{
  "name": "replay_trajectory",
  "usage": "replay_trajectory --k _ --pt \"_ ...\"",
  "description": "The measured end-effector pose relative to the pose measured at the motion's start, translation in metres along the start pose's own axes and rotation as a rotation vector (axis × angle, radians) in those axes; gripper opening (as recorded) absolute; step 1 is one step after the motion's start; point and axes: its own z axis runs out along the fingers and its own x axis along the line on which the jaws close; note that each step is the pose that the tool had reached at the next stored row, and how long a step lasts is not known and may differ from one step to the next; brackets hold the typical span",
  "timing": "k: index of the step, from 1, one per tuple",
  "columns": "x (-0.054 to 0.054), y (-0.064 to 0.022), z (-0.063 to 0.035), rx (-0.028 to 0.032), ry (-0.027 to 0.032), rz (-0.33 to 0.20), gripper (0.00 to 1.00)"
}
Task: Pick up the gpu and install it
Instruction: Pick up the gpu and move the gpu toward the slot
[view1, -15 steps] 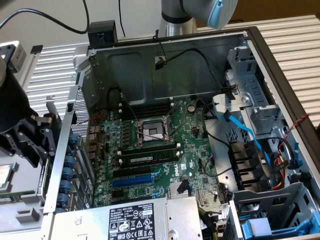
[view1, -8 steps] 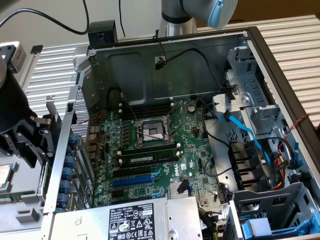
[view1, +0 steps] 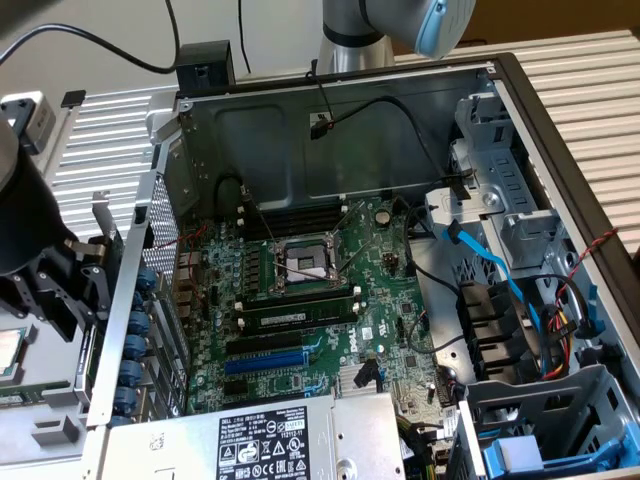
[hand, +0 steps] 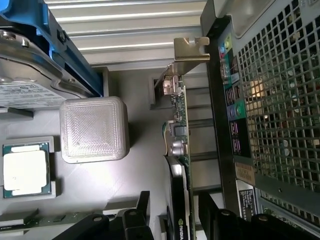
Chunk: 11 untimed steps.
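Note:
The gpu (hand: 182, 131) stands on edge outside the computer case, close to its perforated rear wall (hand: 280, 100). I see its green board edge-on, its silver bracket (hand: 190, 51) at one end and its black shroud with a logo beside the board. My gripper (hand: 173, 200) is open and straddles the card, one black finger (hand: 142, 210) on the shroud side and the other on the board side, with small gaps showing. In the exterior view my gripper (view1: 80, 295) hangs at the left, outside the case, with the gpu bracket (view1: 101, 218) rising beside it.
The open case holds the green motherboard (view1: 300, 300), with blue expansion slots (view1: 265, 360) near the power supply (view1: 260, 440). A loose processor (hand: 25, 170), a white textured block (hand: 92, 130) and a drive in a blue carrier (hand: 30, 65) sit by the card. Cables cross the drive bays (view1: 500, 300).

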Motion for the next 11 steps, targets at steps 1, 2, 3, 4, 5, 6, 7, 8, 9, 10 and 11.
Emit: replay_trajectory --k 1,2,3,4,5,6,7,8,9,10,11 --pt "0.0001 -0.0002 0.0018 0.0003 -0.0001 0.0 0.51" --pt "0.0003 -0.0003 0.0036 0.0008 -0.0002 0.0 0.51" --pt "0.0003 -0.0004 0.0046 0.001 -0.0006 0.0 0.51" --pt "0.0004 -0.0004 0.0045 0.0011 -0.0006 0.0 0.51" --pt "0.0003 -0.0004 0.0046 0.0011 -0.0006 0.0 0.51" --pt "0.0003 -0.0004 0.0046 0.0011 -0.0006 0.0 0.51" --pt "0.0003 -0.0004 0.0045 0.0011 -0.0006 0.0 0.51" --pt "0.0003 -0.0004 0.0045 0.0012 -0.0006 0.0 0.51" --pt "0.0004 -0.0004 0.0046 0.0011 -0.0006 0.0 0.51" --pt "0.0004 -0.0004 0.0046 0.0012 -0.0006 0.0 0.51" --pt "0.0003 -0.0004 0.0046 0.0013 -0.0007 0.0 0.51"
